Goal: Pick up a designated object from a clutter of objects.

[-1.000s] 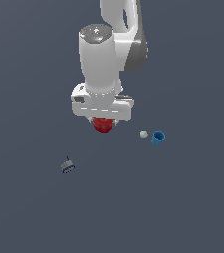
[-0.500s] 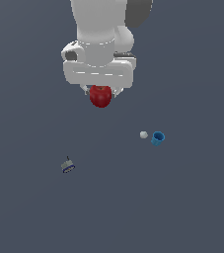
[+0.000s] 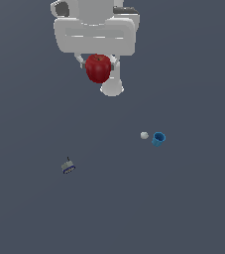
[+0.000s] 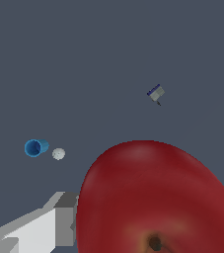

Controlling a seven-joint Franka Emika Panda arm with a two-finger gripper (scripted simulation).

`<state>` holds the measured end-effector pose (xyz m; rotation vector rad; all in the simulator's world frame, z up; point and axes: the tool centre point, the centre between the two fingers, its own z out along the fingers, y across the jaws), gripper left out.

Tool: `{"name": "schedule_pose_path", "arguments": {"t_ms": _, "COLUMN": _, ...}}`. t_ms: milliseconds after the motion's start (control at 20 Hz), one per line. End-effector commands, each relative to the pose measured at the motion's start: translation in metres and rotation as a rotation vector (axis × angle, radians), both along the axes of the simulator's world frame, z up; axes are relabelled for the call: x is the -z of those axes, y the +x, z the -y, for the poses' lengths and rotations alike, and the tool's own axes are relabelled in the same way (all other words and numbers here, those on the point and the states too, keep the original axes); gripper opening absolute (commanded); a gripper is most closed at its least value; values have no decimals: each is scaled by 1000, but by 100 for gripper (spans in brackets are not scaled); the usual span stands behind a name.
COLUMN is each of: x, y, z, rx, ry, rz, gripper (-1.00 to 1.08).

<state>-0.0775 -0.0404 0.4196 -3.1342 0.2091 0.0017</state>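
Exterior view: claw [image 3: 98, 63] clamped on the apple [image 3: 98, 68], which hangs between the fingers, high off the bench [image 3: 193, 198]. Risk as I judge it: round, smooth fruit held only at its sides; a jolt or slackened grip could let it slip out. Far below the claw: blue cup [image 3: 158, 139], white ball [image 3: 144, 135], grey-and-blue block [image 3: 68, 166].

In the exterior view we look down from well off at the grey floor [image 3: 193, 208]; the wrist view sits right behind the apple [image 4: 158, 197], facing down. We find the cup [image 3: 158, 139], ball [image 3: 144, 135] and block [image 3: 68, 166] in both
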Motion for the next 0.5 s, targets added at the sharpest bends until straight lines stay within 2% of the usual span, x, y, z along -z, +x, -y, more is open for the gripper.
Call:
{"name": "schedule_pose_path", "arguments": {"t_ms": 0, "x": -15, "y": -4, "z": 1, "rx": 0, "ry": 0, "rz": 1, "gripper": -100}}
{"name": "schedule_pose_path", "arguments": {"t_ms": 450, "x": -35, "y": -8, "z": 2, "rx": 0, "ry": -1, "rz": 1, "gripper": -100}}
